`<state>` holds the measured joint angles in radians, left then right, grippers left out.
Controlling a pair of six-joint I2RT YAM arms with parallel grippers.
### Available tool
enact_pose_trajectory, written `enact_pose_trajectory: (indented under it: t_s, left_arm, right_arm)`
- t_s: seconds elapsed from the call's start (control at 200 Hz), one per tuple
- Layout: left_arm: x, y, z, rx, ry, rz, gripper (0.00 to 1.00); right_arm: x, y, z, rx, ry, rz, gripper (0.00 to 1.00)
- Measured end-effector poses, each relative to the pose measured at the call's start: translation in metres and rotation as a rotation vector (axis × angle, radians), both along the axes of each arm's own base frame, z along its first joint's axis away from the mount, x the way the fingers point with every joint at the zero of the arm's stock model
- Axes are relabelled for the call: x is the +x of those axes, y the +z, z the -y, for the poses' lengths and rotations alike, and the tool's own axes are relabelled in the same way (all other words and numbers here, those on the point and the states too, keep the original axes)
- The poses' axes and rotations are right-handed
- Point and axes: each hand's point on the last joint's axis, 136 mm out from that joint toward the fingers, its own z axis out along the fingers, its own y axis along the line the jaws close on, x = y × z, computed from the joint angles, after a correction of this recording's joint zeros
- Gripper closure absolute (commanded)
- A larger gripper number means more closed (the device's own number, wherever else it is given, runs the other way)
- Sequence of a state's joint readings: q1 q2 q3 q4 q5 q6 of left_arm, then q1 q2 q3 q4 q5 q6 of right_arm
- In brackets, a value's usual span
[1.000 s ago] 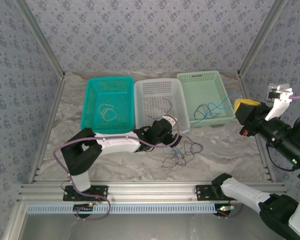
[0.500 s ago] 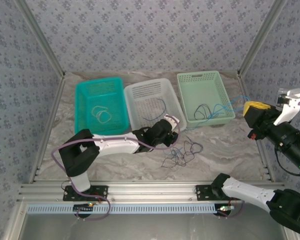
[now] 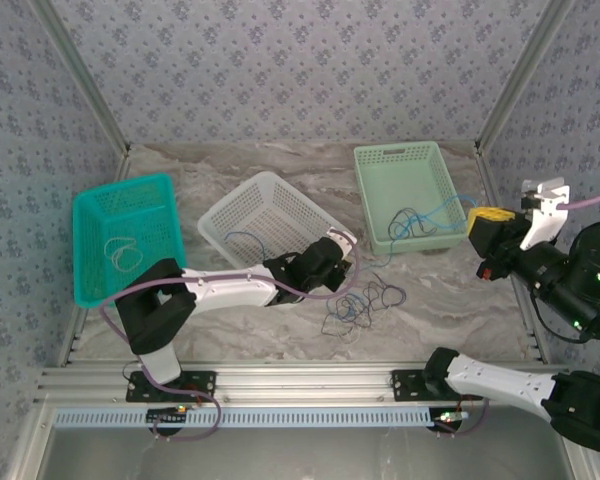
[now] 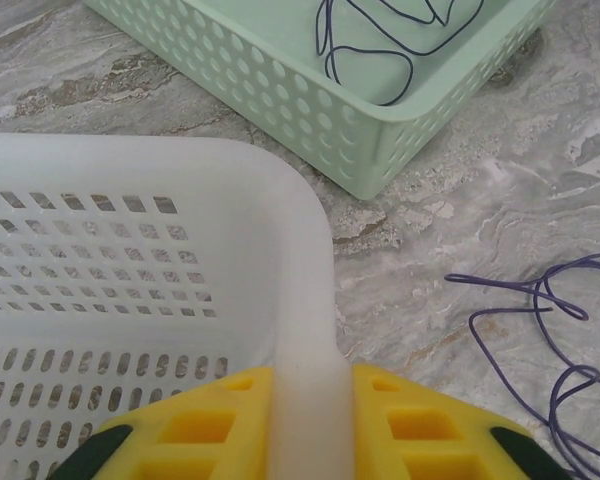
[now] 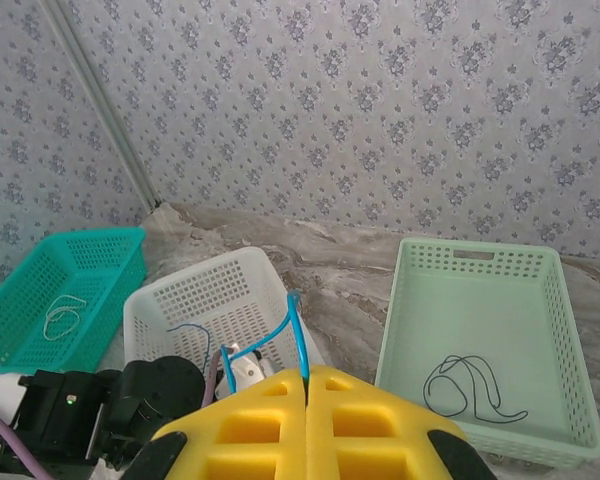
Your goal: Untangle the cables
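A loose tangle of dark cables (image 3: 365, 303) lies on the marble table, and strands of it (image 4: 550, 330) show in the left wrist view. My left gripper (image 3: 332, 258) is shut on the corner rim of the white basket (image 4: 305, 330), whose wall fills the space between the yellow pads (image 4: 210, 425). My right gripper (image 3: 474, 216) hangs raised at the right. It is shut on the blue cable (image 5: 295, 340), which trails (image 3: 448, 208) back over the green basket (image 3: 425, 160). A black cable (image 3: 405, 222) lies in that basket.
The white basket (image 3: 280, 205) sits skewed at centre with a thin blue wire (image 3: 242, 240) in it. The teal basket (image 3: 95, 215) leans against the left wall, a pale cable (image 3: 120, 252) inside. Metal frame posts stand at both back corners.
My left gripper closed on the white basket's rim. That basket swung left, shoving the teal basket against the left wall. The right gripper shifted a little with the blue cable.
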<state>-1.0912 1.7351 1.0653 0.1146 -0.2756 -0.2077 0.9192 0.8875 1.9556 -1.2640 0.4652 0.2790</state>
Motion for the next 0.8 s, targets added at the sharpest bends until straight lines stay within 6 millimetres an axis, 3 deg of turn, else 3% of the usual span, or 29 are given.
enact_pose_trajectory:
  t_s: [0.285,0.375,0.5,0.68,0.8]
  left_arm:
    - [-0.004,0.004,0.007,-0.010,-0.052,0.010,0.64]
    - [-0.006,0.005,0.010,-0.011,-0.084,0.020,0.50]
    - [-0.009,0.010,0.011,-0.024,-0.104,0.024,0.40]
    - [-0.009,0.052,0.002,-0.080,-0.091,0.089,0.32]
    - [-0.003,0.088,-0.017,-0.100,-0.037,0.162,0.39]
  right_arm:
    - [0.009,-0.014,-0.009,-0.035,-0.010,-0.023,1.00]
    - [0.011,-0.018,-0.010,-0.047,-0.018,-0.030,1.00]
    - [0.014,-0.020,-0.013,-0.051,-0.021,-0.032,1.00]
    - [0.022,-0.027,-0.027,-0.066,-0.008,-0.048,1.00]
    - [0.031,-0.024,-0.045,-0.053,0.019,-0.049,1.00]
